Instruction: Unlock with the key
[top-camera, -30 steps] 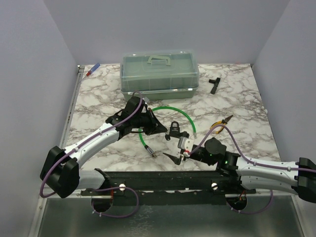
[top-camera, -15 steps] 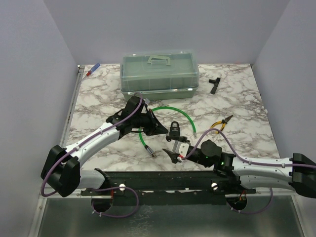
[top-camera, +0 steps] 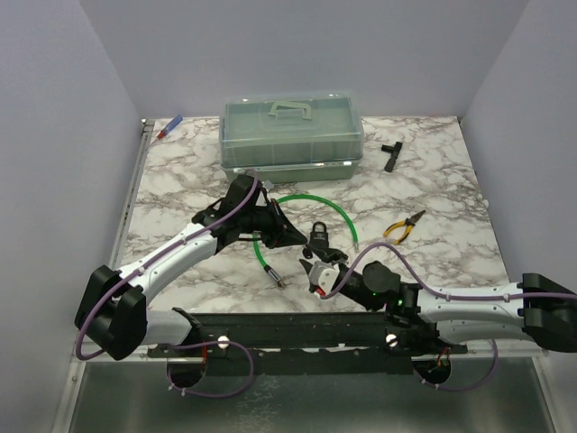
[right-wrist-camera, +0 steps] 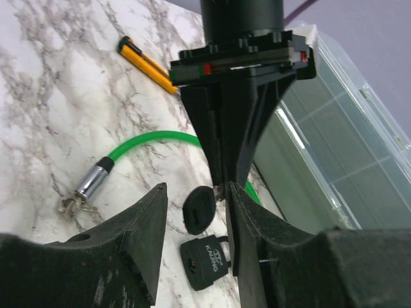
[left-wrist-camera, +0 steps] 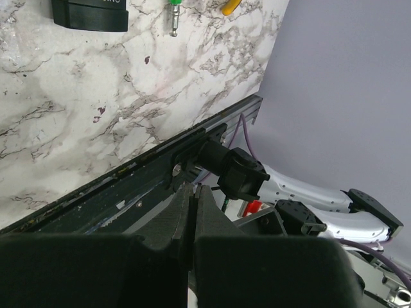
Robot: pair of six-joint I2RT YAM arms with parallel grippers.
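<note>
**Right pincer brackets the key that the left pincer holds**

The right pincer (right-wrist-camera: pixel 196 187) has its jaws apart, one finger on each side of the key (right-wrist-camera: pixel 199 210). The key's round black head hangs in the gap between them, and no contact with either finger shows. The thin silver blade runs up from the head into the tips of the left pincer (right-wrist-camera: pixel 225 183). That pincer points down directly ahead of the right one and is clamped on the blade. In its own wrist view its fingers (left-wrist-camera: pixel 183 212) are pressed flat together.

Below the gap, closer to the right pincer's palm, the small black padlock (right-wrist-camera: pixel 205 260) sits on the marble desk (top-camera: pixel 180 180). A green cable (right-wrist-camera: pixel 148 142) curves past beyond the key, and its metal end lies outside the left-hand finger.

From above, yellow-handled pliers (top-camera: pixel 404 226) lie to the right of the right pincer. Well beyond both pincers, at the far edge, stand a clear lidded box (top-camera: pixel 291 131) and a black T-shaped tool (top-camera: pixel 390 153).
</note>
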